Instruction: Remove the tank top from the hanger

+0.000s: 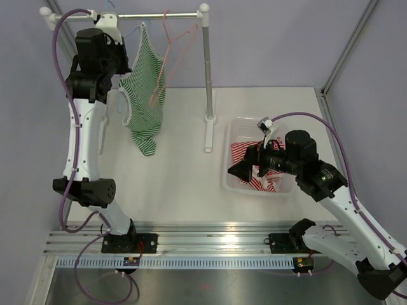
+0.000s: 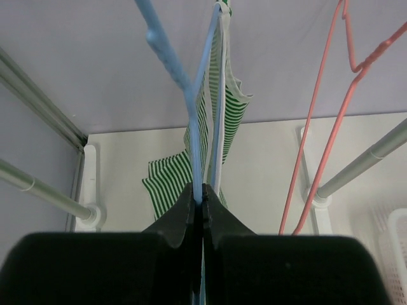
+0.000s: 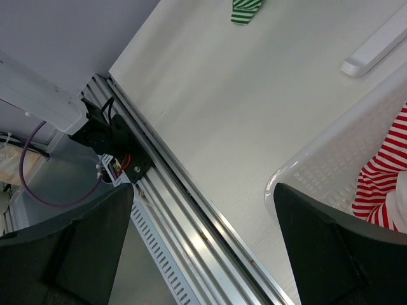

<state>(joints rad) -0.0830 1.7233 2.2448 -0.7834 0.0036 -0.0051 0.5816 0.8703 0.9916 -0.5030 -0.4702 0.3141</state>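
A green-and-white striped tank top [image 1: 144, 89] hangs from a thin blue hanger [image 1: 131, 30] on the rack's rail. My left gripper [image 1: 121, 39] is up at the rail, to the left of the tank top. In the left wrist view the gripper [image 2: 202, 190] is shut on the blue hanger [image 2: 191, 95], with the tank top [image 2: 219, 121] draped just beyond the jaws. My right gripper [image 1: 245, 168] is open and empty, well above the left side of a white basket [image 1: 236, 127]. In the right wrist view the gripper [image 3: 203, 241] has its fingers far apart, with nothing between them.
An empty pink hanger [image 1: 173, 44] hangs on the rail to the right of the tank top, also in the left wrist view [image 2: 318, 127]. The rack's right post [image 1: 206, 70] stands mid-table. The basket holds a red-and-white striped garment [image 1: 245, 152]. The aluminium rail [image 3: 191, 216] lines the table's near edge.
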